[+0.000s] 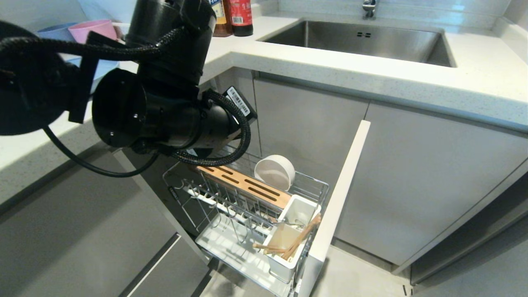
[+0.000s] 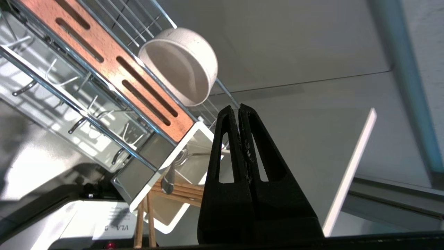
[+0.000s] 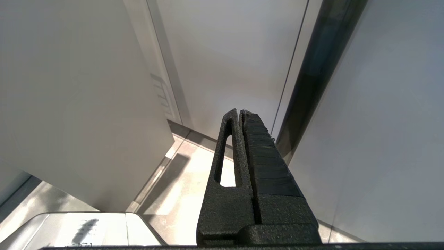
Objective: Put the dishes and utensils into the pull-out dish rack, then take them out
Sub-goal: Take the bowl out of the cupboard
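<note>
Below the desk edge, at about six o'clock in my head view, the rack [image 1: 247, 206] stands pulled out with its pale front panel [image 1: 338, 198] swung clear. A white bowl [image 1: 274, 171] sits on its side at the rack's far end, just beside the slotted wooden strip [image 1: 243, 185]. The white utensil holder [image 1: 288, 239] at the near end carries the chopsticks [image 1: 295, 243], which lean out over its rim; through my left wrist camera I also make out a metal handle [image 2: 169, 177] inside it, though I cannot tell whether fork or spoon.

My left hand [image 2: 238, 109] hangs over the rack with its two fingers pressed flat together and nothing between them. My right hand [image 3: 239, 113] is likewise closed and empty, parked low beside a cabinet face.

I judge the rack loaded and unloading about to begin, with the bowl the likeliest first pick. To do it well I should spread the fingers wide before descending, come down toward the bowl's upper rim, and set one finger inside and one outside the wall. I want to lift straight away from the wires so the rim does not catch, and keep the wrist clear of the chopsticks.
</note>
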